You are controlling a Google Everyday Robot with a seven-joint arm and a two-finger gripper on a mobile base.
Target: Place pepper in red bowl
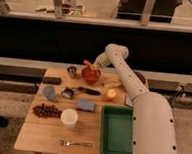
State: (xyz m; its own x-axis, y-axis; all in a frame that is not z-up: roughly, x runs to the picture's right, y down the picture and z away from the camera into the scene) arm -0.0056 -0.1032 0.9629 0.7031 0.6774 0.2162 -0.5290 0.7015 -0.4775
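The red bowl [91,76] stands at the back middle of the wooden table [45,130]. My gripper [90,66] hangs just above the bowl's back rim, with the arm reaching in from the right. It is opening at the small orange pepper [86,63], which sits at the fingertips over the bowl's back left edge. The fingers partly hide the pepper.
A metal cup [72,71] stands left of the bowl. A pale banana-like item [112,84], a round yellow fruit [109,94] and a maroon dish [139,76] lie to its right. A green tray [116,131], white cup [69,118], blue sponge [85,106], grapes [47,110] and fork [75,143] are nearer the front.
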